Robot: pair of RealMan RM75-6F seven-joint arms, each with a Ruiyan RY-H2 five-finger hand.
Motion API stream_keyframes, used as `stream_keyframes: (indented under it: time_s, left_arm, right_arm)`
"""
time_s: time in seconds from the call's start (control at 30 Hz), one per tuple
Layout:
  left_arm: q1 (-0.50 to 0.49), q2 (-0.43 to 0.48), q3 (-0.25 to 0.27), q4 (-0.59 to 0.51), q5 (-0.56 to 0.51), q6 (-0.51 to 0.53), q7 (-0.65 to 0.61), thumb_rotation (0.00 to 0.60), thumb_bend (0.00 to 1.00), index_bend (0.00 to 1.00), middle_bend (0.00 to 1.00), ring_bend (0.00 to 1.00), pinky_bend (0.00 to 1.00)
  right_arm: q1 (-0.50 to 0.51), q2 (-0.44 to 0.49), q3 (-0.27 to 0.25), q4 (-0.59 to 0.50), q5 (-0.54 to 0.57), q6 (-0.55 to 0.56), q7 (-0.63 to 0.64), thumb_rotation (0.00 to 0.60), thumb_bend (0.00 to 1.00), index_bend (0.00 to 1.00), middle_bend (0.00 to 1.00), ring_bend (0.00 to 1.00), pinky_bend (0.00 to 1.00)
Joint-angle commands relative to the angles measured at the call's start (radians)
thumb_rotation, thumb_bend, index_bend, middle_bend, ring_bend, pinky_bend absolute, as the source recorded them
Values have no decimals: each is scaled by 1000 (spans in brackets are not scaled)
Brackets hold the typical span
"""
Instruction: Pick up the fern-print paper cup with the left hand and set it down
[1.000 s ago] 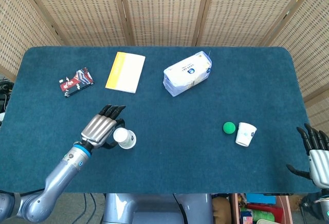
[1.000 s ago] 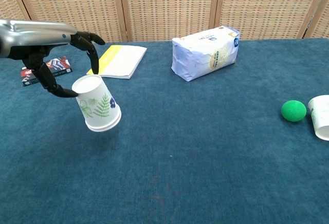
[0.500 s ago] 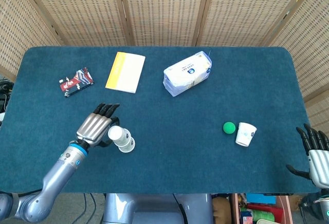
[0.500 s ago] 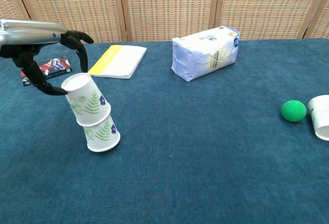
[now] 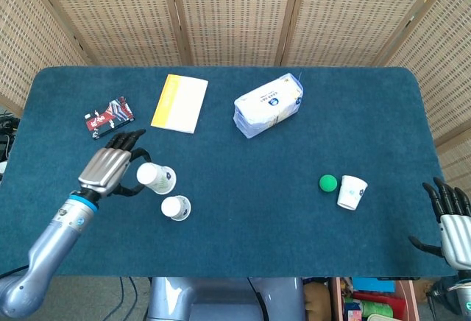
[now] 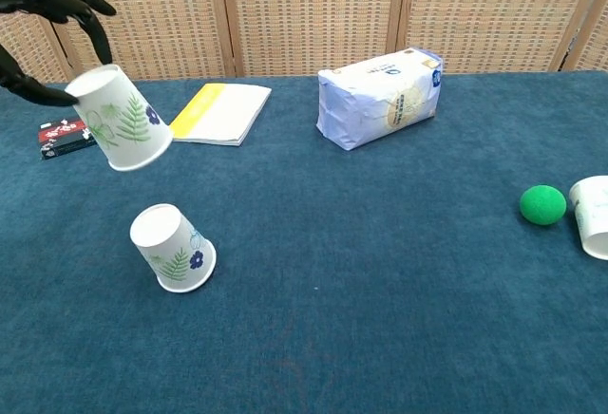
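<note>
My left hand holds a fern-print paper cup tilted in the air over the left part of the table; in the chest view the cup hangs high at the left, pinched at its narrow end by the dark fingers. A second fern-print cup sits on the blue cloth just below and to the right of the held one, narrow end up and leaning, apart from the hand. My right hand hovers off the table's right edge, fingers spread, holding nothing.
A yellow booklet, a white packet and a red-black pack lie along the back. A green ball and a patterned white cup sit at the right. The table is covered in blue cloth.
The left hand lifted the upper cup off the lower one and carried it up and to the left. The lower cup stays on the cloth. The right hand has not moved.
</note>
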Motion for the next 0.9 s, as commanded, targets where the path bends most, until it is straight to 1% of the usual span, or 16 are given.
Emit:
stream_keyframes:
  time_s: [0.03, 0.17, 0.23, 0.3, 0.43, 0.5, 0.9]
  left_arm:
    - [43, 75, -13, 21, 64, -55, -92, 600, 323, 394, 0, 0, 0]
    - [57, 73, 25, 83, 79, -96, -93, 600, 325, 394, 0, 0, 0]
    - [63, 28, 70, 139, 91, -125, -62, 600, 326, 395, 0, 0, 0]
    - [70, -15, 87, 180, 100, -128, -56, 600, 326, 394, 0, 0, 0]
    - [80, -85, 96, 240, 113, -138, -79, 600, 326, 394, 0, 0, 0]
    - [79, -106, 99, 253, 117, -145, -82, 600, 327, 394, 0, 0, 0]
    - [57, -195, 118, 240, 83, -111, 39, 600, 326, 394, 0, 0, 0]
  right_arm:
    - [0, 0, 0, -1, 0, 0, -1, 600, 0, 0, 0, 0, 0]
    - [0, 1, 1, -2, 2, -1, 0, 600, 0, 0, 0, 0, 0]
    - [1, 0, -1, -1, 2, -4, -1, 600, 0, 0, 0, 0, 0]
    - [2, 0, -1, -1, 2, -5, -3, 600, 0, 0, 0, 0, 0]
    - [3, -3, -1, -1, 6, -9, -11, 600, 0, 0, 0, 0, 0]
    - [3, -3, 0, -2, 8, -10, -13, 600, 0, 0, 0, 0, 0]
    - [3, -1, 0, -1, 16, -16, -8, 600, 0, 0, 0, 0, 0]
